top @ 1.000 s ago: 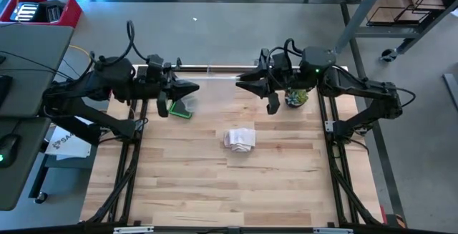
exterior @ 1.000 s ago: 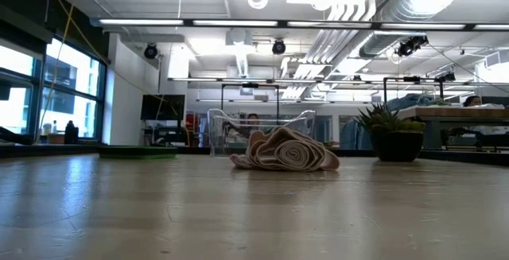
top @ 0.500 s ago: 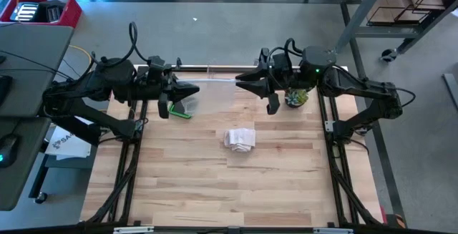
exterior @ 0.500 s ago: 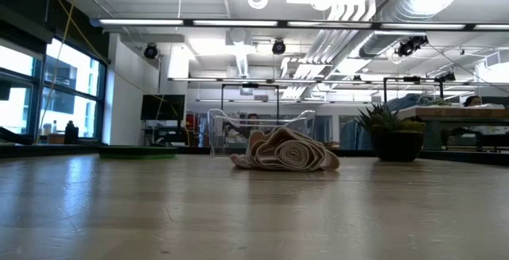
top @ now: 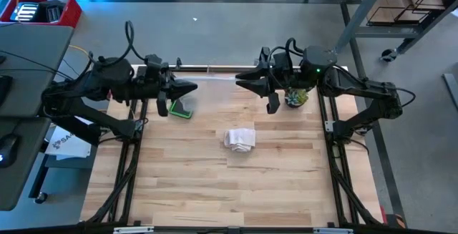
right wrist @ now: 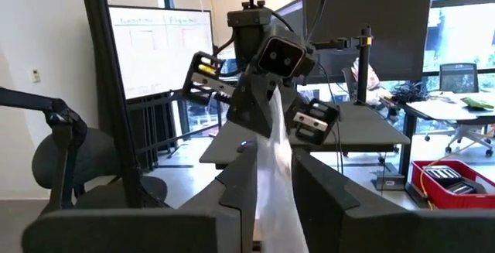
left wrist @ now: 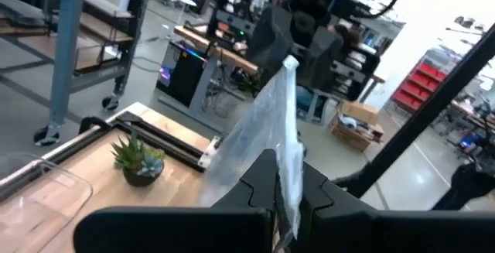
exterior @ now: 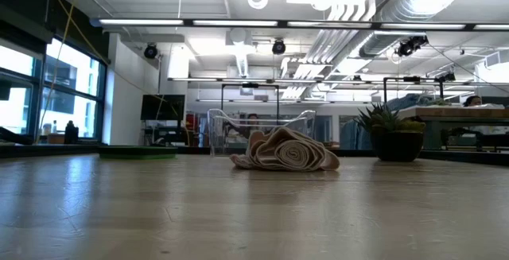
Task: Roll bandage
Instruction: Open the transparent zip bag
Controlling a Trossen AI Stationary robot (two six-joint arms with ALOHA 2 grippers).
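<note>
The bandage [top: 240, 138] is a loose beige roll lying on its side in the middle of the wooden table [top: 215, 184]; it also shows in the low view [exterior: 286, 152]. No gripper touches it. High above the far part of the table, my left gripper [top: 195, 87] and my right gripper [top: 240, 84] face each other, both pointing level. Each has its fingers around one end of a translucent plastic film [top: 215, 81] that spans the gap between them. My left gripper pinches the film's near end [left wrist: 289, 177] between its two fingers, coming level from the table's left side. The film runs away from it to the other gripper, lifted clear of the table. My right gripper has the film's opposite end [right wrist: 272, 177] between its two part-open fingers, coming level from the table's right side. One layer or several, I cannot tell. The film stretches on to the left gripper [right wrist: 267, 79], clear of the table.
A potted plant [top: 295, 98] stands at the far right under the right arm. A green flat thing [top: 182, 109] lies at the far left. A clear plastic container [exterior: 258, 129] stands behind the bandage. The near half of the table has free room.
</note>
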